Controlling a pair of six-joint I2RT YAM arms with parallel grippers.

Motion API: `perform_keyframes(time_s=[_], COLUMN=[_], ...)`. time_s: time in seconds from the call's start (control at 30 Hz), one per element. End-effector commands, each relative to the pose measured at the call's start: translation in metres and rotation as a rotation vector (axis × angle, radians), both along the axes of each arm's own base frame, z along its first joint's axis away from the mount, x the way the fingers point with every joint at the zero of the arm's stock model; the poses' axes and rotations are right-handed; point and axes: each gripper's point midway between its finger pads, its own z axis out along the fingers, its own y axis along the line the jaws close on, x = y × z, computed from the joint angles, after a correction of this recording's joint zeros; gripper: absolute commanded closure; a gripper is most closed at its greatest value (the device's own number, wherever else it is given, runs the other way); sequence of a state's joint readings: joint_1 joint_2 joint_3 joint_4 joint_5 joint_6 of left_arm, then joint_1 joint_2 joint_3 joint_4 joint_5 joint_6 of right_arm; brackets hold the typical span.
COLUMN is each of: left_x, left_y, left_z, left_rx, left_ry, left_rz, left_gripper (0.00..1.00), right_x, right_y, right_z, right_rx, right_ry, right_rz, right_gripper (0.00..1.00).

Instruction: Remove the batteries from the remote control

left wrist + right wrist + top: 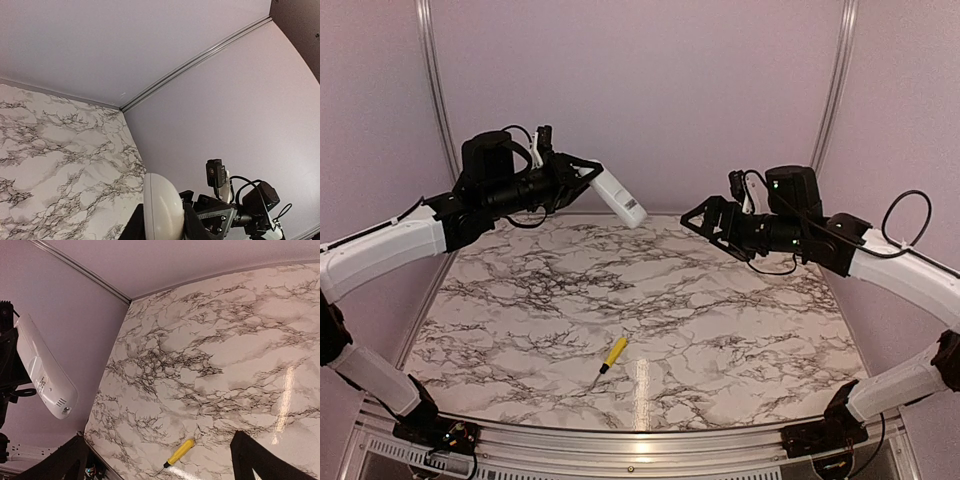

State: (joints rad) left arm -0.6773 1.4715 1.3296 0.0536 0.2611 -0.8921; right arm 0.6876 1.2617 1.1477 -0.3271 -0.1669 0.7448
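Worktop (740, 320): glossy white marble pattern with dark grey veins, widest at the near side and narrowing toward 12 o'clock.
Glare streak (642, 385): pale upright reflection near 6 o'clock of the worktop centre, just right of the screwdriver (612, 353).
Walls (640, 80): plain pale lilac, closing the worktop in at 9, 12 and 3 o'clock.
Corner posts (432, 90): silver metal strips rising at 11 and 1 o'clock, at the joins between the walls.
Rail (620, 440): silver metal edge running along the 6 o'clock side.
Screwdriver: yellow handle and thin shaft, lying flat near 6 o'clock of centre, tip toward 7 o'clock, well apart from both tools.
Remote control (617, 197): white bar held in the air over the 11 o'clock part of the worktop, tilted, free end down toward 4 o'clock, clear of the surface.
Left tool (585, 172): clamped on the upper end of the remote control, one dark finger on each side.
Right tool (705, 222): fingers spread wide, gripping nothing, raised over the 2 o'clock part, facing the remote control and well apart from it.
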Motion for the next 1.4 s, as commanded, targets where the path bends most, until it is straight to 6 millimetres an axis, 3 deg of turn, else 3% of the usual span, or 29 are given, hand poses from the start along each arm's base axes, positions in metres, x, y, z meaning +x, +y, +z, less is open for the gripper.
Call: perform_keyframes(time_s=[0.0, 0.13, 0.37, 0.57, 0.77, 1.0, 1.37], left_x=[-0.004, 0.001, -0.002, 0.0, 0.006, 0.0, -0.012], left_y=[0.02, 0.026, 0.03, 0.032, 0.015, 0.012, -0.013], left_z=[0.04, 0.035, 0.044, 0.048, 0.037, 0.024, 0.024], left_rx=[-0.302, -0.334, -0.458, -0.564, -0.584, -0.535, -0.616], left_ry=[-0.037, -0.013, -0.006, -0.012, 0.049, 0.061, 0.045], left_rz=[0.027, 0.068, 0.003, -0.01, -0.043, 0.035, -0.019], left_gripper=[1.0, 1.0, 1.0, 1.0, 1.0, 1.0, 1.0], right_x=[0.004, 0.008, 0.01, 0.017, 0.015, 0.004, 0.003], right_y=[0.001, 0.005, 0.037, 0.052, 0.065, 0.064, 0.062], right_z=[0.044, 0.053, 0.075, 0.089, 0.108, 0.123, 0.115], right_rx=[0.18, 0.25, 0.4, 0.487, 0.56, 0.601, 0.62], right_ry=[-0.07, -0.067, -0.103, -0.139, -0.184, -0.233, -0.151], right_rz=[-0.032, -0.041, 0.054, 0.08, 0.159, 0.212, 0.191], right_gripper=[0.02, 0.02, 0.02, 0.02, 0.03, 0.09, 0.19])
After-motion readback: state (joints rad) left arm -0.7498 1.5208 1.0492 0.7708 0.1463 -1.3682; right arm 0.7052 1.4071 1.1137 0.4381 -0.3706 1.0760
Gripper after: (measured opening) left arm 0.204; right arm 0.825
